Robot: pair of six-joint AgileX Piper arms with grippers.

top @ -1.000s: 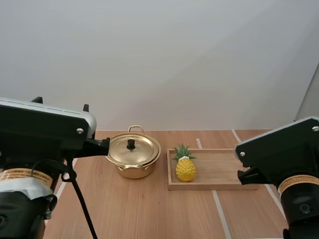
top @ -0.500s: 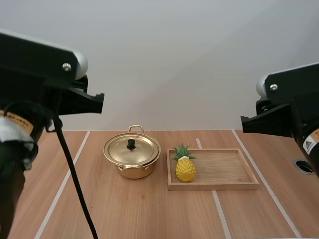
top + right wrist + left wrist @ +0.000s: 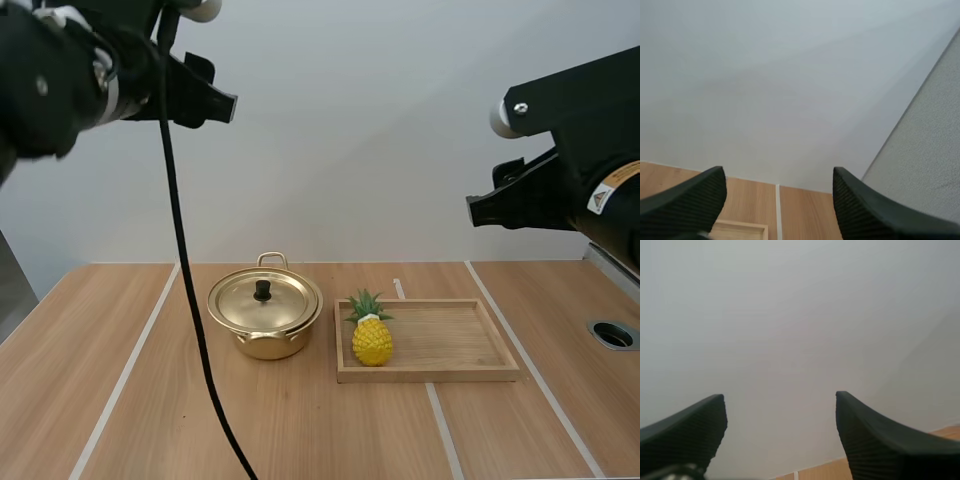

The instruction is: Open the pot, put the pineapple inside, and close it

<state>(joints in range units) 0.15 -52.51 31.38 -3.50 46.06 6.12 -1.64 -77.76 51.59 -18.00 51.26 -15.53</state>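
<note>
My left pincer (image 3: 779, 396) and right pincer (image 3: 777, 170) hang high over the table (image 3: 300, 430), both spread and empty.
I count one pot (image 3: 265, 335), its one lid (image 3: 264, 300) on, and one pineapple (image 3: 371, 338) upright at the left end of one wooden tray (image 3: 450, 340), just right of the pot. There is bare wood in front and at both sides.

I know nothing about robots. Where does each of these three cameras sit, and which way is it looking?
High view: behind and above the arms' bases, looking forward and down at the table, pot, and pineapple on the tray; left arm and right arm show, raised.
Left wrist view: on the left arm, facing the wall; its open left tool shows.
Right wrist view: on the right arm, facing wall and table; its open right tool shows.
Shared: high and right wrist views both show the tray.
</note>
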